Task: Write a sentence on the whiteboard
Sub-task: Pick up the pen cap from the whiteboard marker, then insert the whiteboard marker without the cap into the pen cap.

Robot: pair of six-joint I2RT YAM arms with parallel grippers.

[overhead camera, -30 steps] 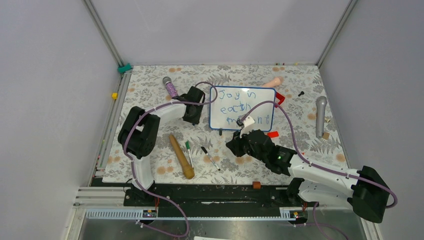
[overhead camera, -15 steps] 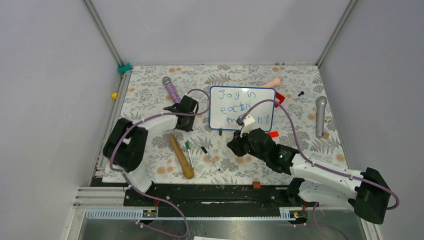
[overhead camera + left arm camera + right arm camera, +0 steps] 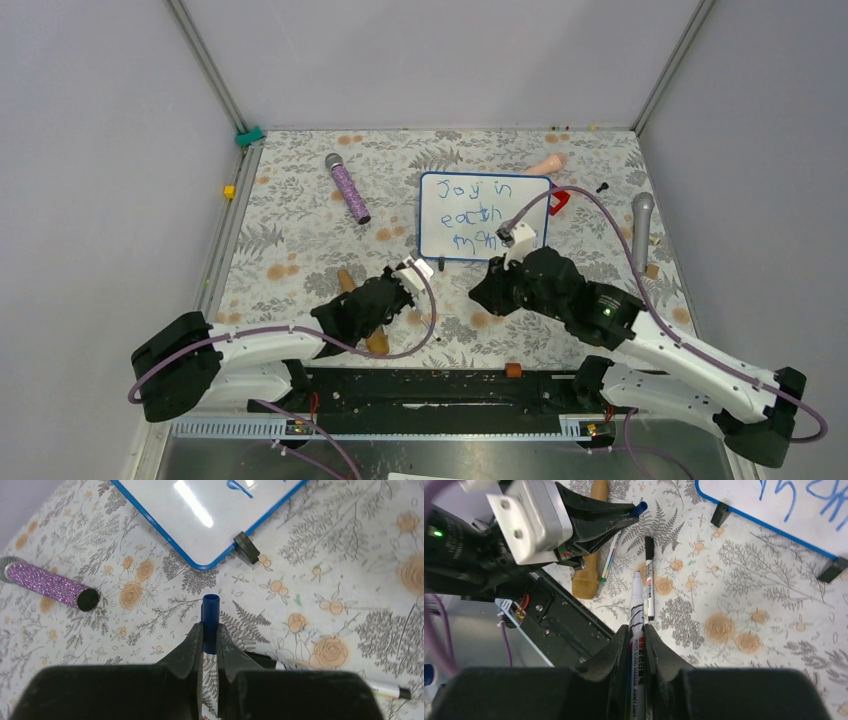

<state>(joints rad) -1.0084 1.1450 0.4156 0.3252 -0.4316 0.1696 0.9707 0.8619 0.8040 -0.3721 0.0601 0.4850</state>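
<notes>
The whiteboard (image 3: 483,216) stands at the back middle of the table, and its blue-framed corner (image 3: 210,525) shows in the left wrist view. The sentence (image 3: 480,214) is in blue marker in three lines; the right arm hides the end of the lowest line. My right gripper (image 3: 636,630) is shut on a white whiteboard marker (image 3: 636,605) with its tip bare, hovering near the board's front edge (image 3: 480,296). My left gripper (image 3: 210,632) is shut on a blue cap (image 3: 210,615) and sits just left of the right one (image 3: 408,292).
A black marker (image 3: 649,577), a green pen (image 3: 610,557) and a gold microphone (image 3: 591,555) lie on the floral mat below the grippers. A purple microphone (image 3: 347,188) lies at the back left. At the right lies a grey microphone (image 3: 641,230). A red piece (image 3: 559,201) touches the board's right edge.
My left arm has swung from the whiteboard's left edge back to the near middle of the table. The right gripper has shifted slightly right with the marker.
</notes>
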